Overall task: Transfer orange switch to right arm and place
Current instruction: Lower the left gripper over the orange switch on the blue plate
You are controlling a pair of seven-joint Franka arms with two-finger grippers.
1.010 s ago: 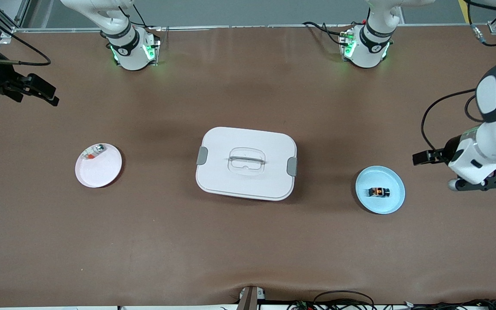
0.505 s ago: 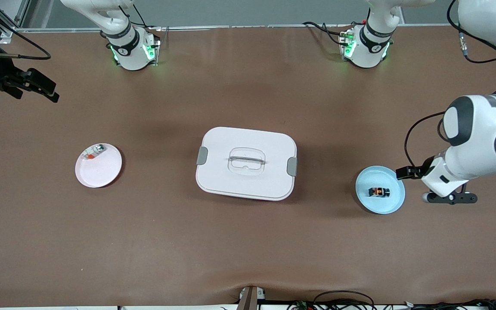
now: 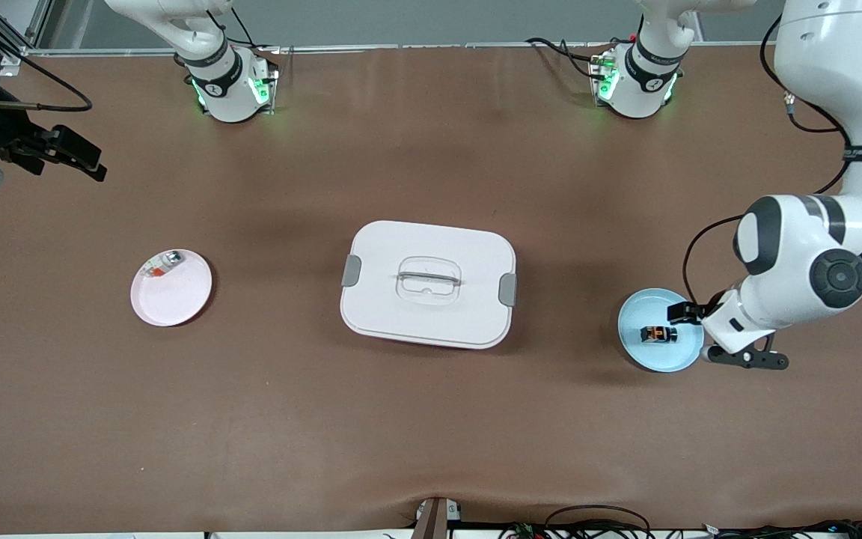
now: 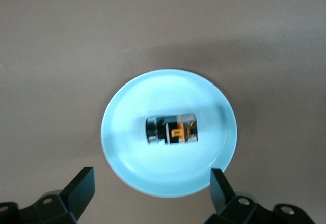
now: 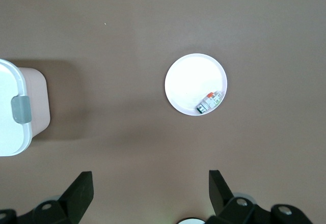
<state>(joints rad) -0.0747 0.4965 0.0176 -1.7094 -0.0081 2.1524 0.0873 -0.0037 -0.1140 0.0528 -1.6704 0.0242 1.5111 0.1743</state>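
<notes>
While the orange switch (image 4: 172,130) lies on its side near the middle of the light blue plate (image 4: 127,113), toward the left arm's end of the table, nothing grips it yet. The left gripper (image 4: 150,187) hangs over the plate's edge with its jaws spread wide and empty, the switch showing between the fingertips in the wrist view. This looks like the approach before the first pick. Next, the gripper probably needs to centre over the switch and descend until its fingers straddle the small body, then close. The right gripper (image 3: 64,153) waits wide open and empty above the table's right-arm end, with the pink plate (image 3: 184,299) and white lidded box (image 3: 371,299) below in its view.
</notes>
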